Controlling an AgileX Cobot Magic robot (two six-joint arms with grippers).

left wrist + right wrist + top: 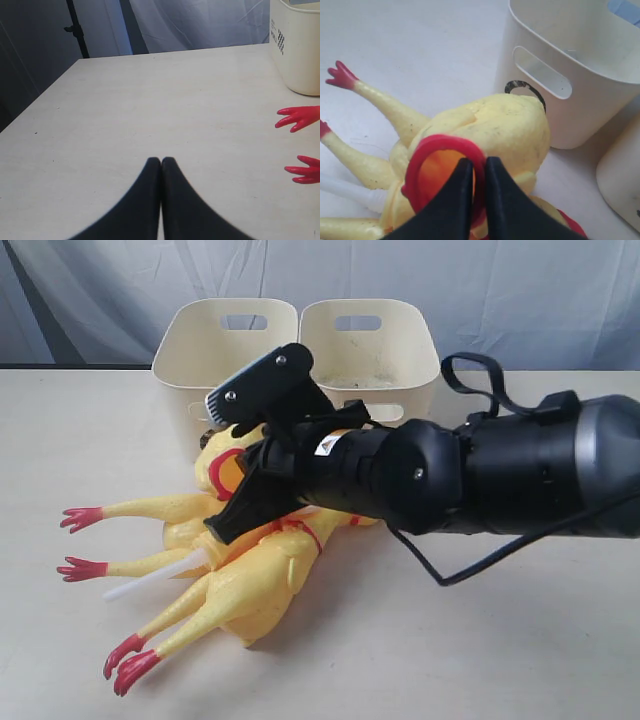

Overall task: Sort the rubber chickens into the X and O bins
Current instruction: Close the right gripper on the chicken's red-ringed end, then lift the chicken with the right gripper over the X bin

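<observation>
The rubber chickens lie piled in front of two cream bins. A round headless body (215, 462) (510, 125) sits on top, and my right gripper (240, 485) (479, 162) is shut on the red rim (445, 145) of its orange opening. Under it lie two long chickens with red feet, one (250, 590) nearer and one (150, 510) farther left, and a white stick (150, 580) pokes out between them. The left bin (225, 340) (570, 65) shows part of a black O (525, 87); the right bin (370, 340) shows no mark. My left gripper (161, 161) is shut over bare table.
The right arm (500, 470) reaches in from the right with a loose black cable (470, 560) hanging below it. In the left wrist view, two red feet (297, 117) (305, 170) and a bin corner (300, 55) show beside open tabletop (150, 90). A grey curtain hangs behind.
</observation>
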